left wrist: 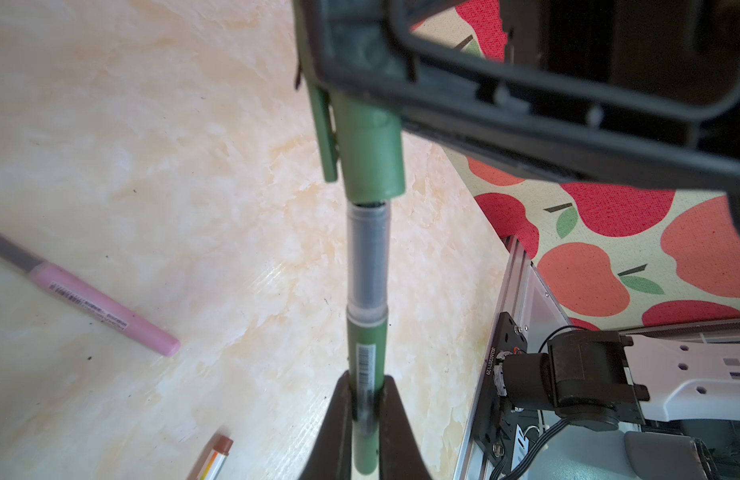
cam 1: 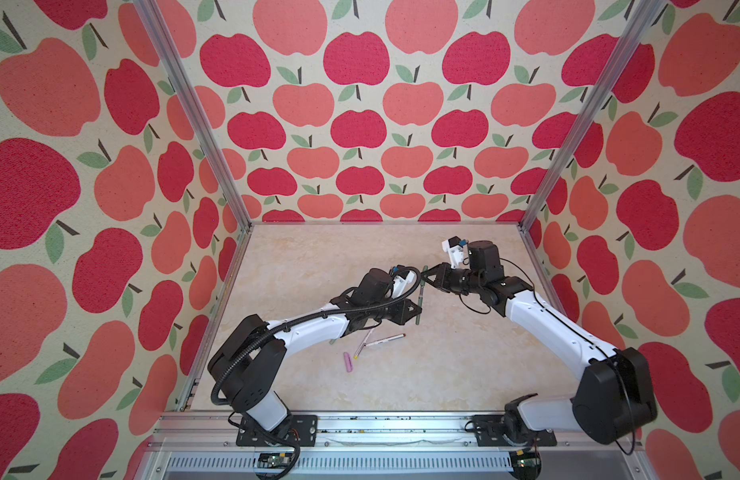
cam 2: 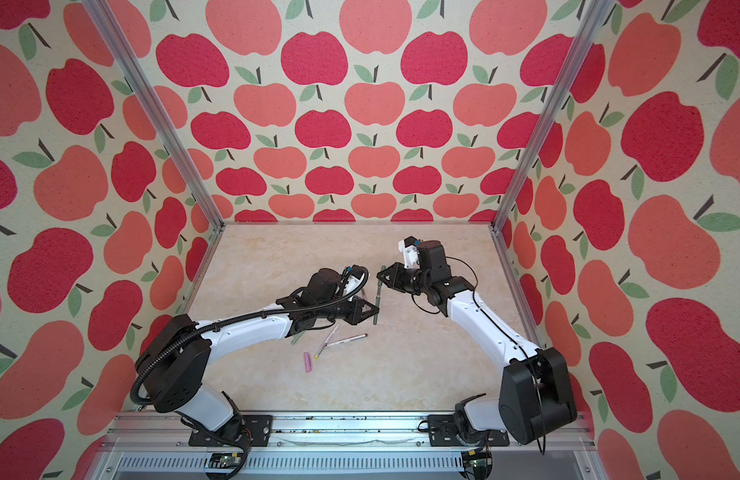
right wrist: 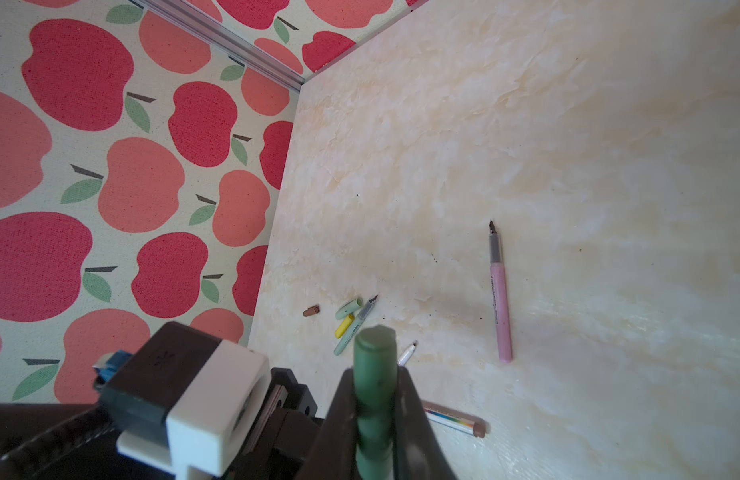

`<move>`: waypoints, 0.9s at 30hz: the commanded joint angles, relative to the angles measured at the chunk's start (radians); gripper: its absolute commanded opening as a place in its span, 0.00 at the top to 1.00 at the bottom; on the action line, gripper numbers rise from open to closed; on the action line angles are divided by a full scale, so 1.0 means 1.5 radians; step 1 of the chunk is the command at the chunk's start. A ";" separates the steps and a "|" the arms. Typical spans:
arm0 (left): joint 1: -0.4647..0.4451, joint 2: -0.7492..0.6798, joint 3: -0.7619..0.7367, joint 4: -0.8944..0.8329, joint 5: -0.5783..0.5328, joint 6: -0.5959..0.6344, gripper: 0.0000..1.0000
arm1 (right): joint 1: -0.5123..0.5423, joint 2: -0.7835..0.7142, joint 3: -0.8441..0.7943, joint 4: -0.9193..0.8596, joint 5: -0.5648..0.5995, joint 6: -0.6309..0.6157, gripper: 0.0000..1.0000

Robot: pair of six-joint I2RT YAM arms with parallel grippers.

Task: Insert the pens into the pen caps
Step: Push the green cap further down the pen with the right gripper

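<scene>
Left gripper (left wrist: 365,409) holds one pen (left wrist: 365,345), right gripper (right wrist: 375,409) one cap (right wrist: 374,353).

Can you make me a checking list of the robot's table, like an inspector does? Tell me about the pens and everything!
Surface: marbled beige table, a few dark specks.
Job's things: dark green pen has its tip just inside the dark green cap, with the grey grip exposed. Pink pen and sage pen lie uncapped. White pen with brown end and second white pen lie flat. Pink cap, brown cap, yellow cap and light green cap lie loose.
Clutter: nothing seen.
End effectors: left end effector is shut on the dark green pen; right end effector is shut on the dark green cap.
Cables: black hose runs along the left arm; thin black cable loops by the right arm.
Surroundings: apple-print walls, metal frame posts.
</scene>
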 commanded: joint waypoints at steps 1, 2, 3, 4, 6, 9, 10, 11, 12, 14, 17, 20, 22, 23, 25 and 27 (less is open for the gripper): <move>0.003 -0.003 -0.007 0.021 -0.033 -0.011 1.00 | 0.015 -0.015 -0.018 -0.012 -0.024 -0.010 0.95; 0.004 -0.005 -0.008 0.023 -0.037 -0.012 1.00 | 0.015 -0.016 -0.020 -0.012 -0.025 -0.010 0.95; 0.004 -0.008 -0.011 0.026 -0.041 -0.013 1.00 | 0.017 -0.017 -0.021 -0.014 -0.025 -0.012 0.95; 0.006 -0.011 -0.014 0.029 -0.043 -0.014 1.00 | 0.017 -0.017 -0.022 -0.016 -0.025 -0.016 0.95; 0.009 -0.018 -0.019 0.035 -0.049 -0.017 1.00 | 0.016 -0.019 -0.022 -0.027 -0.022 -0.030 0.95; 0.012 -0.026 -0.022 0.034 -0.054 -0.018 1.00 | 0.017 -0.025 -0.019 -0.046 -0.016 -0.061 0.95; 0.013 -0.027 -0.022 0.034 -0.054 -0.017 1.00 | 0.017 -0.027 -0.018 -0.051 -0.014 -0.070 0.95; 0.014 -0.028 -0.020 0.031 -0.053 -0.014 1.00 | 0.017 -0.028 -0.015 -0.058 -0.013 -0.080 0.96; 0.015 -0.028 -0.018 0.027 -0.052 -0.013 1.00 | 0.017 -0.030 -0.013 -0.066 -0.011 -0.090 0.96; 0.018 -0.028 -0.014 0.021 -0.051 -0.008 1.00 | 0.018 -0.032 -0.008 -0.077 -0.012 -0.101 0.96; 0.021 -0.027 -0.008 0.015 -0.051 -0.002 1.00 | 0.024 -0.036 -0.007 -0.079 -0.022 -0.107 0.96; 0.025 -0.025 0.000 0.015 -0.053 0.002 1.00 | 0.035 -0.035 -0.009 -0.079 -0.031 -0.108 0.96; 0.026 -0.023 0.005 0.012 -0.055 0.005 1.00 | 0.043 -0.035 -0.011 -0.079 -0.035 -0.109 0.96; 0.028 -0.023 0.007 0.012 -0.056 0.007 1.00 | 0.047 -0.033 -0.012 -0.080 -0.036 -0.111 0.96; 0.029 -0.022 0.008 0.012 -0.059 0.007 1.00 | 0.051 -0.034 -0.013 -0.082 -0.037 -0.115 0.96; 0.030 -0.022 0.005 0.013 -0.061 0.006 1.00 | 0.054 -0.036 -0.016 -0.089 -0.030 -0.128 0.96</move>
